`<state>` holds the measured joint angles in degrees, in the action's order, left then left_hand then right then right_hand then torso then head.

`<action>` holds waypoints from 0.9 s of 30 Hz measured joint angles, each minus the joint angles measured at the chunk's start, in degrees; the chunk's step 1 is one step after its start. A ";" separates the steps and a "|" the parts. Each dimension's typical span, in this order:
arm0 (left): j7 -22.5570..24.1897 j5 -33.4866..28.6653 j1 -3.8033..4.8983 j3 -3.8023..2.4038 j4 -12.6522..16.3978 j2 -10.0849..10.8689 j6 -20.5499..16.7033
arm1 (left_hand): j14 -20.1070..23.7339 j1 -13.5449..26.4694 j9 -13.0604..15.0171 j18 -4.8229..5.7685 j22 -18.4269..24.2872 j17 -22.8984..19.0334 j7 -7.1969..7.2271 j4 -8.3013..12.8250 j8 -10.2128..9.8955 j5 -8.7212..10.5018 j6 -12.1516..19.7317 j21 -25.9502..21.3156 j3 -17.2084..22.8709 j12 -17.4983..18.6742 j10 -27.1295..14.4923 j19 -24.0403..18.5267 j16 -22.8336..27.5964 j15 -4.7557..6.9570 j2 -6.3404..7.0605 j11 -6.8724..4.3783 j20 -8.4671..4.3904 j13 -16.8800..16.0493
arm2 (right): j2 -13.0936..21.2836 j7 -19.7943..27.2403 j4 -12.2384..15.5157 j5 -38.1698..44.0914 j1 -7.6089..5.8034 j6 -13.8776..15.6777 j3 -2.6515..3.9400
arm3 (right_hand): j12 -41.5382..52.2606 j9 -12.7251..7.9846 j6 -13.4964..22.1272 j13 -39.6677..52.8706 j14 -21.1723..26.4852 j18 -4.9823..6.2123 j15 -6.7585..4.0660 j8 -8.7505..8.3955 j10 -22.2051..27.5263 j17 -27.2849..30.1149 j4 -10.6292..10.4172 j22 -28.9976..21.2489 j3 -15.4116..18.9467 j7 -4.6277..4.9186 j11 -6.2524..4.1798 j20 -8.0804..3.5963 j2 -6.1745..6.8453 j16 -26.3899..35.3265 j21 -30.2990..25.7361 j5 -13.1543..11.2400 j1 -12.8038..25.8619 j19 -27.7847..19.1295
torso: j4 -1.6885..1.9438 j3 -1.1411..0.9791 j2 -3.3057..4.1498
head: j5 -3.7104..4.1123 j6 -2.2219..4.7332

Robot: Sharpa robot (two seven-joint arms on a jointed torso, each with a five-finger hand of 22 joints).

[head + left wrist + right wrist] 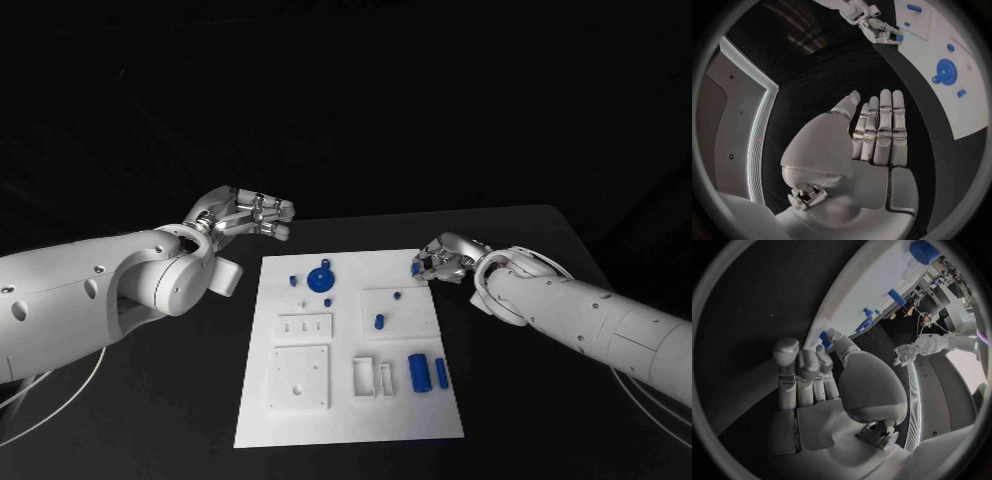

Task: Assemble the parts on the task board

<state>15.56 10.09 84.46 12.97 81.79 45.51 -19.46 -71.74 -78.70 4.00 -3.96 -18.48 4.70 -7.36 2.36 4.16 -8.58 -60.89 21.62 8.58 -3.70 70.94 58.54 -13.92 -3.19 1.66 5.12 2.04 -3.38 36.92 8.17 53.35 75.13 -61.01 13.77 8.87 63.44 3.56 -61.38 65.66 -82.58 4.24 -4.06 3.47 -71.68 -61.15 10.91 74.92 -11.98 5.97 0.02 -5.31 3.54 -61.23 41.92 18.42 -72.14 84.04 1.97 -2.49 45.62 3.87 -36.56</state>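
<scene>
The white task board [346, 410] lies in the middle of the black table. On it are a blue gear [320, 278] near its far end, a small blue peg [381, 321] on a raised square, and two blue cylinders [420, 372] side by side at its right edge. My right hand [444, 258] hovers at the board's far right corner and pinches a small blue part [825, 338] between thumb and fingers; the part's tip shows below the fingers [418, 268]. My left hand [245, 215] is raised off the board's far left corner, fingers straight, holding nothing [876, 135].
White raised plates [300, 378] and slotted holders [372, 377] sit on the board's near half. Two small blue bits [294, 281] lie beside the gear. Bare black table flanks the board on both sides.
</scene>
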 measured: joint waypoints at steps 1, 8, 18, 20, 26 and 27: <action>0.00 0.01 0.00 0.00 0.00 0.00 0.01 | 0.00 0.00 0.00 0.00 0.00 0.00 0.00 0.00 0.00 0.00 0.00 0.00 0.00 0.00 0.00 0.00 0.00 0.00 0.00 0.00 0.00 0.00 | -0.03 -0.03 -0.01 0.00 0.00 0.00 0.00 | 0.00 0.00 -0.30 0.00 0.00 0.00 0.00 0.00 0.00 0.00 0.00 0.00 0.00 -0.04 0.00 0.00 0.00 0.00 0.00 0.00 0.00 0.00 | 0.01 0.00 0.01 | 0.00 -0.04; -0.02 0.08 0.00 0.00 0.01 0.00 0.04 | 0.00 0.00 0.00 0.00 0.01 0.00 0.00 0.00 0.00 0.00 0.00 0.00 0.00 0.00 0.00 0.00 0.00 0.00 0.00 0.00 0.00 0.00 | -0.21 -0.15 -0.01 0.00 0.00 -0.02 0.00 | 0.21 0.00 -0.59 0.08 0.00 0.00 0.00 0.00 -0.01 0.00 0.15 0.00 -0.15 -0.31 0.01 0.00 0.00 0.00 0.00 -0.44 0.00 0.00 | 0.03 -0.03 0.00 | 0.03 -0.13; -0.05 0.17 0.00 0.00 0.02 0.00 0.07 | 0.00 0.00 0.00 0.00 -0.13 0.00 0.00 0.00 0.00 0.00 0.00 0.22 0.00 0.00 0.00 0.00 0.00 0.00 0.00 0.00 0.00 0.00 | -0.41 -0.25 0.00 0.01 0.00 -0.02 0.00 | 0.21 0.00 -0.59 0.07 0.00 0.00 0.00 0.00 -0.10 -0.02 0.15 0.00 -0.15 -0.32 0.09 0.00 0.22 0.00 0.00 -0.44 0.22 0.00 | 0.05 -0.03 -0.02 | 0.04 -0.18; -0.06 0.18 0.00 0.00 0.01 0.00 0.09 | 0.00 0.00 0.00 0.00 -0.13 0.00 0.00 0.00 0.00 0.00 0.00 0.22 0.00 0.00 0.00 0.00 0.00 0.00 0.00 0.00 0.00 0.00 | -0.43 -0.28 0.00 0.02 0.00 -0.02 0.00 | 0.21 0.00 -0.59 0.07 0.00 0.00 0.00 0.00 -0.10 -0.08 0.15 0.00 -0.15 -0.32 0.09 0.00 0.22 0.00 0.00 -0.67 0.22 0.00 | 0.04 -0.04 -0.02 | 0.04 -0.18; -0.08 0.21 0.00 0.00 0.00 0.00 0.12 | 0.00 0.00 0.00 0.00 -0.13 0.00 0.00 0.00 0.00 0.00 0.00 0.22 0.00 0.00 0.00 0.00 0.00 0.00 0.00 0.00 0.00 0.00 | -0.49 -0.33 -0.03 0.10 0.00 -0.01 0.00 | 0.21 0.02 -2.39 0.08 0.00 0.00 0.00 0.00 -0.12 -0.08 -0.08 0.00 -0.90 -0.60 0.08 0.00 -0.51 0.00 0.00 -2.87 0.12 0.00 | 0.03 -0.07 -0.02 | -0.02 -0.14; -0.09 0.21 0.00 0.00 0.00 0.00 0.13 | 0.00 0.20 0.00 0.01 -0.17 0.00 0.00 0.00 0.00 0.00 0.00 0.22 0.00 0.00 0.00 0.00 0.00 0.00 -0.20 0.00 0.00 0.00 | -0.50 -0.34 -0.04 0.12 0.00 0.00 0.00 | 0.21 0.05 -3.29 0.14 0.00 -0.01 0.00 -0.01 -0.31 -0.08 0.00 -0.01 -1.47 -0.74 -0.11 0.00 -0.90 0.00 0.00 -4.01 -0.13 0.00 | 0.03 -0.07 -0.02 | -0.02 -0.13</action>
<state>15.48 10.30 84.46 12.96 81.79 45.51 -19.33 -71.74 -78.49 4.00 -3.95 -18.65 4.70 -7.36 2.36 4.16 -8.58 -60.89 21.83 8.58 -3.70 70.94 58.55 -13.92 -3.19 1.45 5.12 2.04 -3.38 36.42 7.83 53.30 75.25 -61.01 13.77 8.87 63.65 3.61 -64.67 65.80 -82.58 4.23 -4.06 3.46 -71.98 -61.24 10.91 74.91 -13.45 5.23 -0.09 -5.31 2.64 -61.23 41.91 14.41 -72.27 84.04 1.99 -2.55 45.60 3.85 -36.69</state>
